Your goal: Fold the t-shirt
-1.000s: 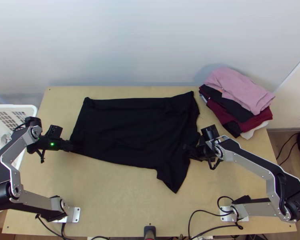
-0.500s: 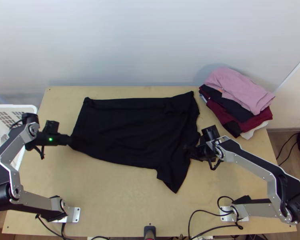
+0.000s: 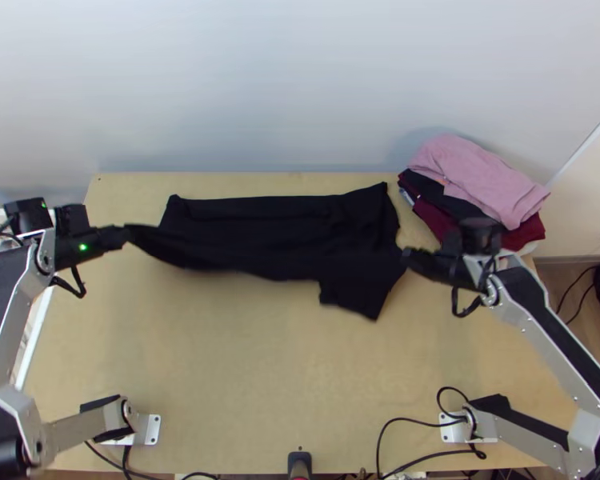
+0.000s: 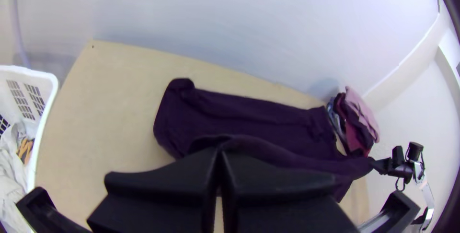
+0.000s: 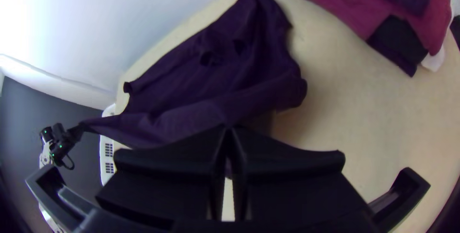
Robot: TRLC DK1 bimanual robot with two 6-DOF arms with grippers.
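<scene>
The black t-shirt (image 3: 284,240) lies with its far part on the table, while its near part is lifted and stretched between both grippers. My left gripper (image 3: 126,234) is shut on the shirt's near left edge, above the table's left side. Over on the right, my right gripper (image 3: 406,254) is shut on the near right part, and a flap hangs beside it. In the left wrist view, the shirt (image 4: 249,113) runs out from the closed tips of the left gripper (image 4: 219,150). The right wrist view has cloth (image 5: 201,113) at the closed right gripper (image 5: 229,128).
A stack of clothes (image 3: 480,180), pink on top, lies at the table's far right corner. A white basket (image 4: 48,82) holding pale cloth stands beyond the left edge. Bare wooden table (image 3: 244,368) spreads between the arms' bases. Cables run near the right base.
Both grippers have moved up and outward, the left to the left and the right to the right. The shirt's near edge has come up off the table and moved toward the far side.
</scene>
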